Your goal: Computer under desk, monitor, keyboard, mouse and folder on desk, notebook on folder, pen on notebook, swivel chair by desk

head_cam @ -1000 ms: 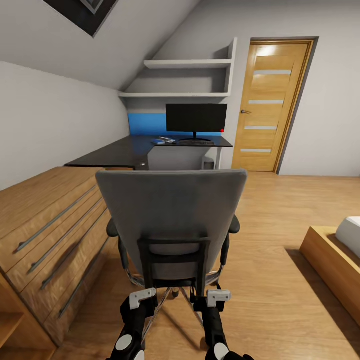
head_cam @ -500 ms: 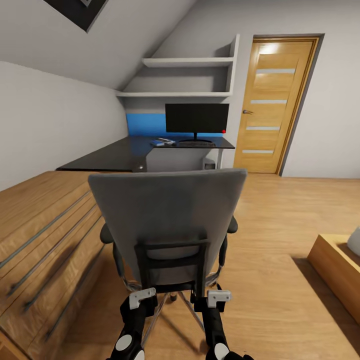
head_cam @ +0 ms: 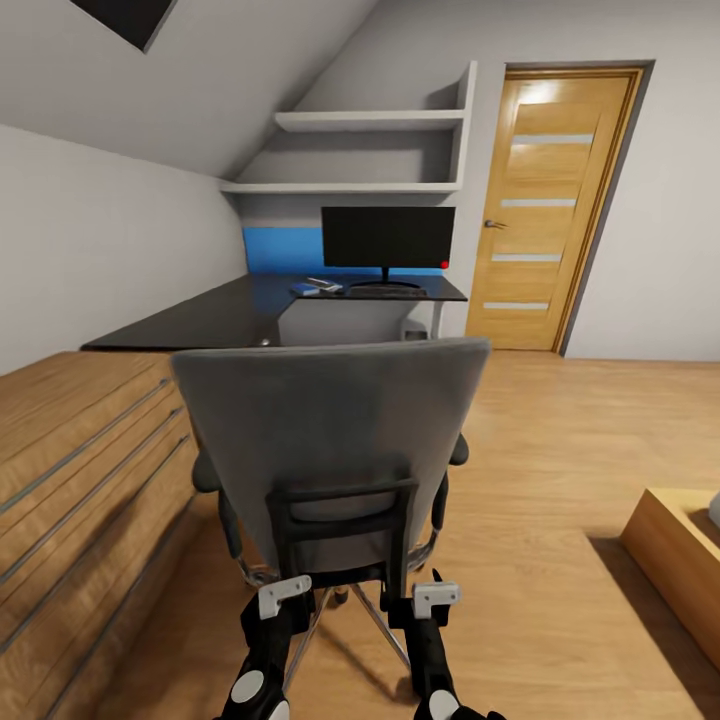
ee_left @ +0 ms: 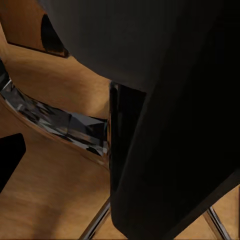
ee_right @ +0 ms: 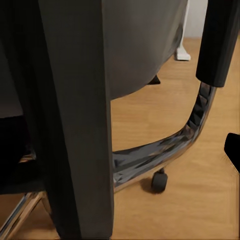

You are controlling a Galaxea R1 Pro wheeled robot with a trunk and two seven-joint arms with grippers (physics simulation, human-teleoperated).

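Observation:
The grey swivel chair (head_cam: pixel 330 425) stands right in front of me with its back toward me. Both grippers sit low behind its black back frame (head_cam: pixel 345 520): the left gripper (head_cam: pixel 287 590) and the right gripper (head_cam: pixel 432 592). One left finger (ee_left: pixel 10 160) stays well clear of the frame bar (ee_left: pixel 127 150), and one right finger (ee_right: pixel 233 150) is also far from its bar (ee_right: pixel 75 125), so both look open. Farther on, the dark desk (head_cam: pixel 200 318) carries the black monitor (head_cam: pixel 388 236), a keyboard (head_cam: pixel 385 288) at its foot and small bluish items (head_cam: pixel 310 288). The computer (head_cam: pixel 418 328) is under the desk.
A long wooden dresser (head_cam: pixel 80 450) runs along the left, close to the chair. A wooden bed frame (head_cam: pixel 680 540) juts in at the right. A wooden door (head_cam: pixel 545 210) is behind the desk's right end, and wall shelves (head_cam: pixel 370 122) hang above the monitor.
The whole view has moved forward along the dresser toward the desk. The chair has kept its place just ahead of my grippers, and the bed has slid toward the right edge.

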